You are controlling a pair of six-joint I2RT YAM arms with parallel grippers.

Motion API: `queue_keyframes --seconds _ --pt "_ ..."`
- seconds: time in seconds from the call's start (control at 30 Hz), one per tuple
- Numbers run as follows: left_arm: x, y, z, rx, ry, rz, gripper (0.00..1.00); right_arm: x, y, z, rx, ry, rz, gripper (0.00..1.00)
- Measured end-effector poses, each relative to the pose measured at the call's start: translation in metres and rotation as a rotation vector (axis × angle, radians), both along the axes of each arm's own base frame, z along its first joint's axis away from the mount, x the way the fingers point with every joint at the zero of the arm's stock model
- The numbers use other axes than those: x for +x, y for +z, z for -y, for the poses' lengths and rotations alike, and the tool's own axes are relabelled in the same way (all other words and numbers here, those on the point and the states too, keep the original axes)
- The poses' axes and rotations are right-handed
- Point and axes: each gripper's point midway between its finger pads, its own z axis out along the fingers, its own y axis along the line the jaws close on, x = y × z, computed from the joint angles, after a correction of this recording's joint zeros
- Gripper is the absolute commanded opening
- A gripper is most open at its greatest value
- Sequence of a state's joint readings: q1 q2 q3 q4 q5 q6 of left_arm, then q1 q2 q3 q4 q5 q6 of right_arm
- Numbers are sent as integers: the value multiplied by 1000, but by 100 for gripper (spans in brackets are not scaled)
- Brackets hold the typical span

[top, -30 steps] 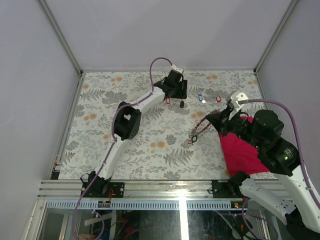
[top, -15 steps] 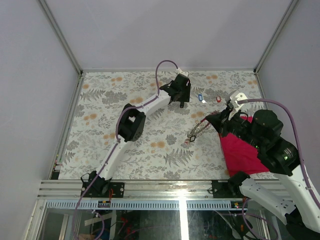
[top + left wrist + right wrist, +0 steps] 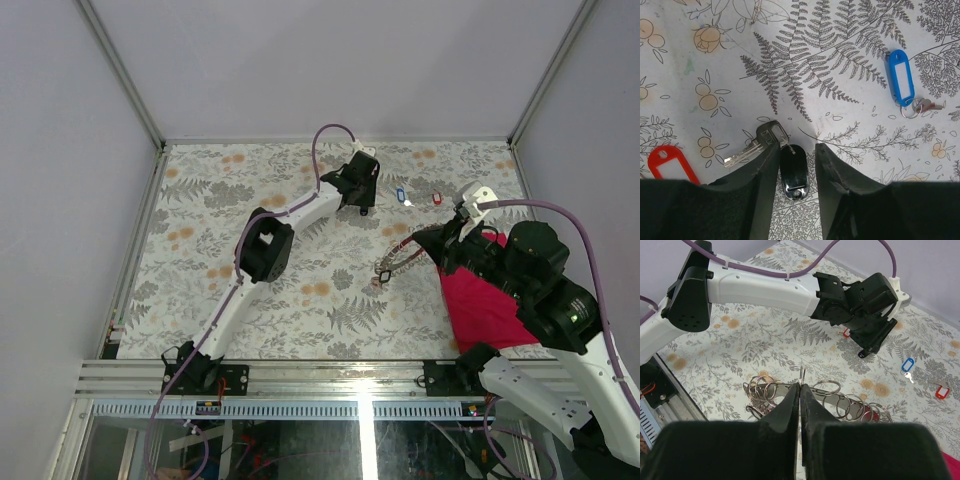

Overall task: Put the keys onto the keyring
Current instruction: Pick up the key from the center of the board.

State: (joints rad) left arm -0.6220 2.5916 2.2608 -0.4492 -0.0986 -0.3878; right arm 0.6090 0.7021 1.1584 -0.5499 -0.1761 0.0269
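Tag [image 3: 794,172], glossy black oblong, between part-spread left gripper [image 3: 797,148]; right gripper [image 3: 800,386] pinches ring-strung keyring [image 3: 759,391].

1. The keyring [image 3: 837,402] is a curved loop, partly red, with metal rings threaded along it. My right gripper [image 3: 800,388] is closed and pinches it near the middle.
2. The black key tag [image 3: 794,170] lies flat between the parted fingers of my left gripper [image 3: 796,147]. Its silver key [image 3: 747,150] splays to one side on a small ring.
3. The blue tag [image 3: 901,77] has a white label window and lies flat, well apart, with a ring and small key at one end.
4. The red tag [image 3: 667,161] is partly hidden by my finger.
5. A second red tag [image 3: 437,198] lies beyond the blue one.
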Motion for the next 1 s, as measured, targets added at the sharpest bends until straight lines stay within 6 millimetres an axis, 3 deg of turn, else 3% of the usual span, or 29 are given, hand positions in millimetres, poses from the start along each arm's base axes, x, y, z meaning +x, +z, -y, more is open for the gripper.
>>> queue_keyframes --seconds 0.17,0.37,0.53,0.73,0.87,1.0 --pt "0 -2 0 1 0 -1 25 0 0 0 0 1 0 0" --pt "2 -4 -1 23 3 12 0 0 0 0 0 1 0 0" --pt "3 -2 2 86 -30 76 0 -1 -1 0 -2 5 -4 0" --pt "-25 4 1 133 -138 115 0 -4 -9 2 -31 11 -20 0" --pt "-45 39 2 95 -244 165 0 -6 -10 6 -47 7 -12 0" --pt "-56 102 9 -23 -343 271 0 -9 -7 9 -57 10 16 0"
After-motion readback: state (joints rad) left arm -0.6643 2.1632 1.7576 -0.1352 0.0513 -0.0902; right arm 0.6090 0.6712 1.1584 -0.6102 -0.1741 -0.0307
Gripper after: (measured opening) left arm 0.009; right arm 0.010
